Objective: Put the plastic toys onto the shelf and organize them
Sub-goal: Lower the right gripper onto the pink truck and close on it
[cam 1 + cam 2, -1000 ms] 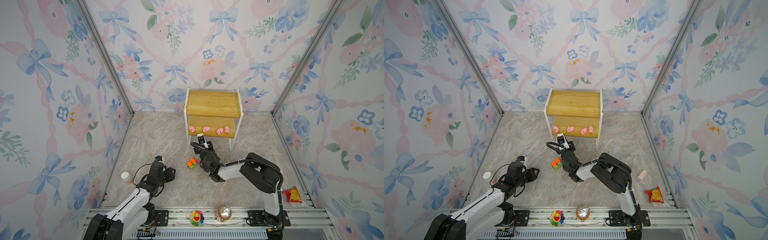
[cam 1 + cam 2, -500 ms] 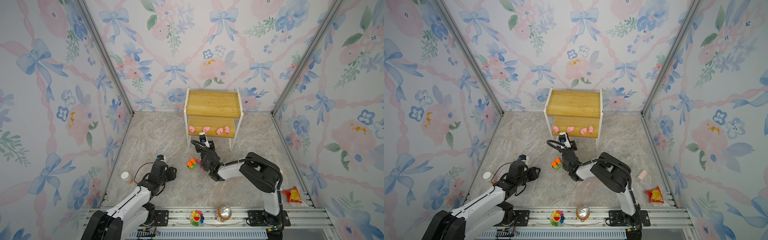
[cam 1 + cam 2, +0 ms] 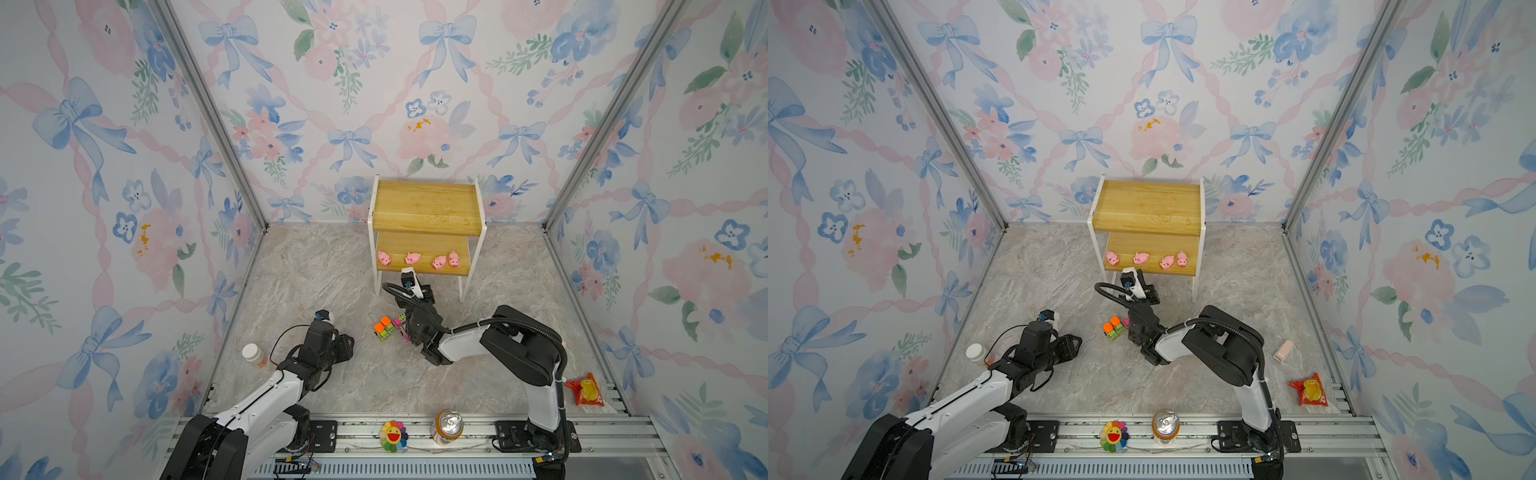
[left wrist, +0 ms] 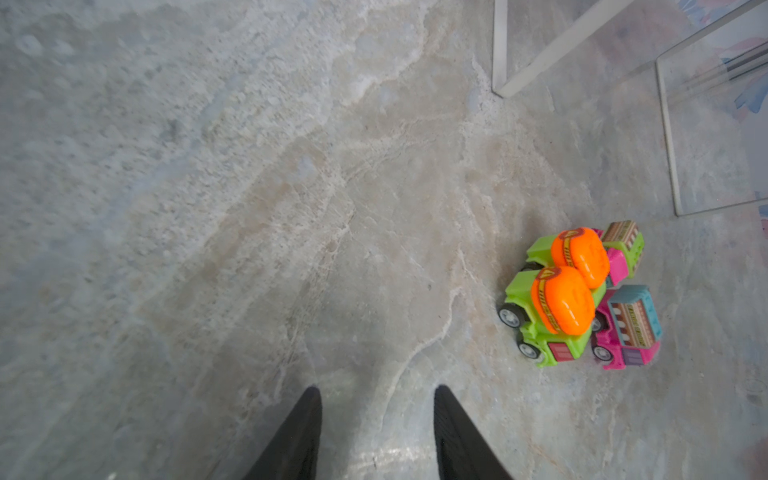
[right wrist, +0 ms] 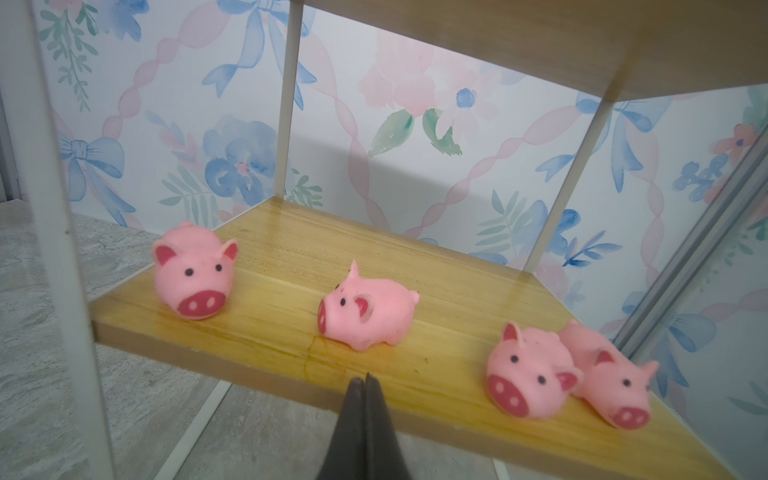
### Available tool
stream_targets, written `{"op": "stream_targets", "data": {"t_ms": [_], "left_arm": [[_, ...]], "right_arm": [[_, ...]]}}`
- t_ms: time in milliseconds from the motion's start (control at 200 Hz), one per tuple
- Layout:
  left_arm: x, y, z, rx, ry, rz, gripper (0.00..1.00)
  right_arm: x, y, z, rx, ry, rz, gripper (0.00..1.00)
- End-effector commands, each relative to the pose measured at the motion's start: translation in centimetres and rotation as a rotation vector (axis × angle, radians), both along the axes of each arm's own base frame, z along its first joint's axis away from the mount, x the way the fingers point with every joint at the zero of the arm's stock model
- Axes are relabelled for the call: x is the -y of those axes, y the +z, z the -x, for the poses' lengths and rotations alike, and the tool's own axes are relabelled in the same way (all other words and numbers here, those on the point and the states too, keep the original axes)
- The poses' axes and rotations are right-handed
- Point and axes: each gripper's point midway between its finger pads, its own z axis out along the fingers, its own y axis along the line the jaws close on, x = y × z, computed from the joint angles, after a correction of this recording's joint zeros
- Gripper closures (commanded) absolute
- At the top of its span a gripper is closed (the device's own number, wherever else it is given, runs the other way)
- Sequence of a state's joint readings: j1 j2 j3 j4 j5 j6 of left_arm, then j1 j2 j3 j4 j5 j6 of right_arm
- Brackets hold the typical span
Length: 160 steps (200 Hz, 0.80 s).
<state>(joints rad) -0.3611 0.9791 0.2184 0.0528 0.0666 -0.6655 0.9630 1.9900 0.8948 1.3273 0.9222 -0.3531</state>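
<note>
Your four pigs [image 5: 365, 309] line the lower board of the shelf [image 3: 426, 205], and the four trucks [image 4: 577, 291] huddle on the floor just before it. Facing that board, your right gripper [image 5: 365, 378] is closed tight and empty; your left gripper [image 4: 376, 390] stands parted, holding nothing.

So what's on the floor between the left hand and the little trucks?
Nothing. Only bare floor lies between the left hand and the trucks. The left wrist view shows it best.
</note>
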Motion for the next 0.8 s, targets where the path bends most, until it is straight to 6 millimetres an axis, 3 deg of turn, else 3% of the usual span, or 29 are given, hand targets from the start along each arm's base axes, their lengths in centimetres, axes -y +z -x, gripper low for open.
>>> {"op": "stream_targets", "data": {"t_ms": [0,145,200,240,300,455,635,795], "left_arm": [[0.3,0.8,-0.7,0.022,0.003,0.007,0.54],[0.6,0.9,-0.6,0.024,-0.004,0.009,0.54],[0.6,1.0,-0.7,0.027,-0.005,0.010,0.54],[0.7,1.0,-0.6,0.027,-0.009,0.010,0.54],[0.7,1.1,-0.6,0.031,-0.012,0.012,0.54],[1.1,0.9,-0.5,0.032,-0.033,0.021,0.53],[2.2,1.0,-0.5,0.025,-0.088,0.040,0.52],[2.8,1.3,-0.4,0.028,-0.117,0.048,0.52]], "right_arm": [[0.5,3.8,1.4,0.076,0.063,-0.072,1.00],[-0.6,4.2,3.9,-0.008,0.236,-0.030,1.00],[-1.4,4.3,5.1,-0.092,0.352,-0.008,0.95],[-1.8,3.7,5.8,-0.190,0.413,0.018,0.89],[-2.1,3.1,7.0,-0.355,0.518,0.027,0.71],[-0.2,1.2,10.3,-0.652,0.595,0.109,0.45],[0.7,-2.4,12.6,-0.839,0.658,-0.009,0.42],[1.3,-5.9,12.7,-0.918,0.593,-0.020,0.41]]}}
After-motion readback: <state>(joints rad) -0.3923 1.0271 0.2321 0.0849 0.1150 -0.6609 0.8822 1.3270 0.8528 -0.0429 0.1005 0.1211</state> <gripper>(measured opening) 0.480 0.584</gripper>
